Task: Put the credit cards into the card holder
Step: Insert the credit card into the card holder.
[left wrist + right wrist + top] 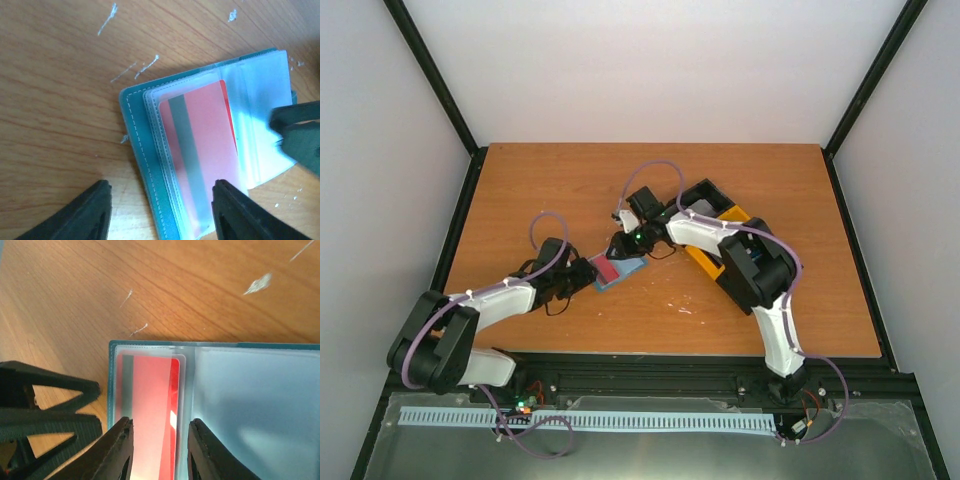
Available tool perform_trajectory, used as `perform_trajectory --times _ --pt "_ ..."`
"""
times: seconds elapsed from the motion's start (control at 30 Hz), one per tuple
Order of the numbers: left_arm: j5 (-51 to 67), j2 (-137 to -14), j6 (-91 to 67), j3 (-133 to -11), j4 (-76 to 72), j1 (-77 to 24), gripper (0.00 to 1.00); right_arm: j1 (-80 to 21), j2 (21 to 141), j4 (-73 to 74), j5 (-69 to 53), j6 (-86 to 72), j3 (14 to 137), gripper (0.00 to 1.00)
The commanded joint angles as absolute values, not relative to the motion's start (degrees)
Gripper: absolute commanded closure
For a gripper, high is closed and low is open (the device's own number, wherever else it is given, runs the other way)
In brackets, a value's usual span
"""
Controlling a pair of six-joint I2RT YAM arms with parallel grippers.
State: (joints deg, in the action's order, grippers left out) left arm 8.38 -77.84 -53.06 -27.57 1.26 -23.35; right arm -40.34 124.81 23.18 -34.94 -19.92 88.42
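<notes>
One red card point(200, 135) in open card holder point(134, 135) clear sleeve | left gripper point(161, 186) spread astride holder | right gripper point(162, 422) parted over card

Open card holder point(613, 273) hemmed on its left by left gripper point(586, 276) and on its far side by right gripper point(622, 250), black-and-yellow tray point(708, 190) blocking farther right under right arm; free passage over bare table point(660, 312) on its near-right and well to its far left.
</notes>
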Motion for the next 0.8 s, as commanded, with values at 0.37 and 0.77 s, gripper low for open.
perform_trajectory --times 0.37,0.77 --pt "21.86 -79.6 -56.07 -22.59 -10.09 -18.82 0.17 -38.5 117.04 29.03 -5.28 -14.69 83.03 0.57" --pt "29.61 -85.12 -56.56 -21.45 -18.41 -16.22 0.14 -38.66 119.65 32.81 -2.38 -12.88 82.38 0.7"
